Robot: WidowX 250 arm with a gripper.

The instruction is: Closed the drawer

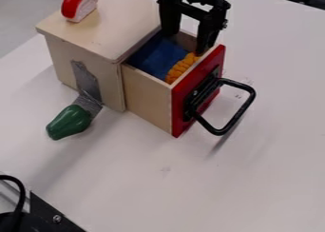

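Note:
My black gripper [185, 42] hangs from the top edge over the back of the drawer, its two fingers spread apart. The right fingertip is at the drawer's back corner near the red front, and the left one is by the cabinet side. The drawer [149, 94] stands pulled out of the wooden cabinet [95, 41]. Its red front [179, 110] carries a black loop handle [244, 107]. Inside are a blue cloth [155, 56] and an orange braided item [181, 67].
A red and white toy piece [79, 5] rests on the cabinet top. Beside the cabinet, a green toy pepper [70, 122] lies on the white table [158, 188] near grey tape [88, 81]. Black hardware [47, 217] occupies the lower left corner.

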